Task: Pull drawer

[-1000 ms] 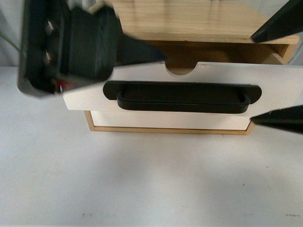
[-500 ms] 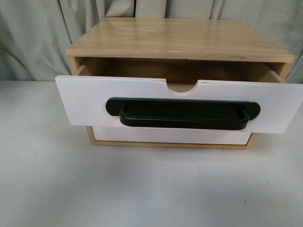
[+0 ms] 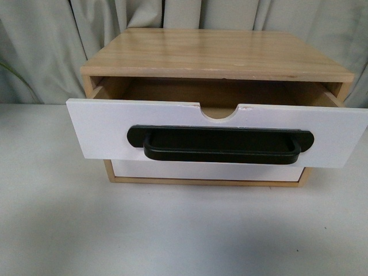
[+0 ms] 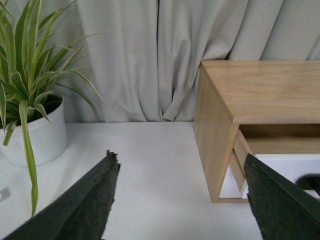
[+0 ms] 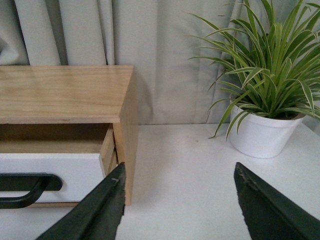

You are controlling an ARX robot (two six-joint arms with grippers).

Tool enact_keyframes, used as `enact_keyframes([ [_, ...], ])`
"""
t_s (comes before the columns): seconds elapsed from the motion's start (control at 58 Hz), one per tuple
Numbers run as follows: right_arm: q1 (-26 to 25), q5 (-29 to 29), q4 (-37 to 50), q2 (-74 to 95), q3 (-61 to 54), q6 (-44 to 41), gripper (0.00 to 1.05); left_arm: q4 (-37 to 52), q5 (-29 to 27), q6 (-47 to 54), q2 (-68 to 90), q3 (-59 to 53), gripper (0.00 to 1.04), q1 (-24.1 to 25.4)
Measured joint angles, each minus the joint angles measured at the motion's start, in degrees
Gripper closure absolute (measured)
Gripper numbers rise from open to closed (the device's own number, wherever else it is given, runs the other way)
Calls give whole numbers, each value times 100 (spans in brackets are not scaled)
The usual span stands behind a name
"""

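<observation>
The drawer [image 3: 103,129] stands pulled partway out of a light wood cabinet [image 3: 218,54]; its white front carries a long black bar handle [image 3: 221,146] and a semicircular notch in the top edge. No arm shows in the front view. My left gripper [image 4: 180,160] is open off the cabinet's left side, holding nothing, with the drawer [image 4: 280,165] just beyond one finger. My right gripper [image 5: 179,172] is open off the cabinet's right side, holding nothing; the drawer [image 5: 50,170] and its handle [image 5: 25,187] show beside it.
A plain white drawer front [image 3: 201,171] without a handle sits below the pulled one. Potted spider plants stand on the white table at either side: one [image 4: 30,120] left of the cabinet, another [image 5: 262,110] right of it. A grey curtain [image 3: 46,40] hangs behind.
Two seconds ago both arms filled the sides of the front view near the drawer front; they have since withdrawn out of that view. The drawer stays pulled out.
</observation>
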Motion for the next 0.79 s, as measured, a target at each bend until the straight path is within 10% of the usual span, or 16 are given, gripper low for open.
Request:
enact_keyframes([
  [0.362, -15, -28, -39, -601, -555, 57, 103, 17, -57, -177, -754, -761, 101, -28],
  [0.793, -17, -42, -885, -1681, -769, 66, 104, -289, -63, -232, -1419, -1106, 101, -28],
])
